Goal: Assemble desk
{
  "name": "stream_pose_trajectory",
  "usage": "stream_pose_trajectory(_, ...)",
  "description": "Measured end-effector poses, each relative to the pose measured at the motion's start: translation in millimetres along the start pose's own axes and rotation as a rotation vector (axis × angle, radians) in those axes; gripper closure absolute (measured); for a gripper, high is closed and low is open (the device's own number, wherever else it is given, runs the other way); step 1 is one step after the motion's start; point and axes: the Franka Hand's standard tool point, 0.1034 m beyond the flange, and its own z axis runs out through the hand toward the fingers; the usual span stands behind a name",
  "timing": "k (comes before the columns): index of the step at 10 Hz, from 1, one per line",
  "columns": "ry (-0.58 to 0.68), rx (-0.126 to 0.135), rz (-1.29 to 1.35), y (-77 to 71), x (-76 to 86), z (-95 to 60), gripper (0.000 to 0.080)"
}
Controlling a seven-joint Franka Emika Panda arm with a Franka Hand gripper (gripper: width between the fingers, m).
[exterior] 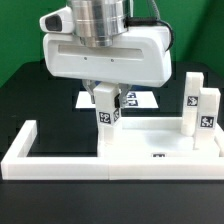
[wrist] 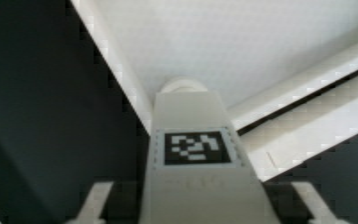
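Note:
The desk's white tabletop lies flat at the front of the table. Two white legs with black-and-white tags stand upright on its end at the exterior view's right. A third tagged leg stands upright at the tabletop's other end. My gripper hangs straight above that leg, with a finger on each side of its top. In the wrist view the leg runs down to the tabletop. Both fingers flank it, and the gripper is closed on it.
A long white border frame runs along the tabletop's front, with a short arm at the exterior view's left. The marker board lies flat behind the gripper, partly hidden by it. Black table surface surrounds everything.

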Motion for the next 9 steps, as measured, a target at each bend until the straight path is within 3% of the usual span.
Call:
stream_pose_trajectory(4,0.047,0.018,0.522,-2.5,2.0,1.1,0.051)
stream_pose_trajectory(5,0.063,0.033,0.658,-6.3,2.9,1.1,0.051)
stream_pose_trajectory(7,0.075,0.091,0.916,-11.7,3.1,1.8,0.0509)
stream_pose_trajectory(9,0.07,0.104,1.102,-15.9,1.3,2.3,0.0509)
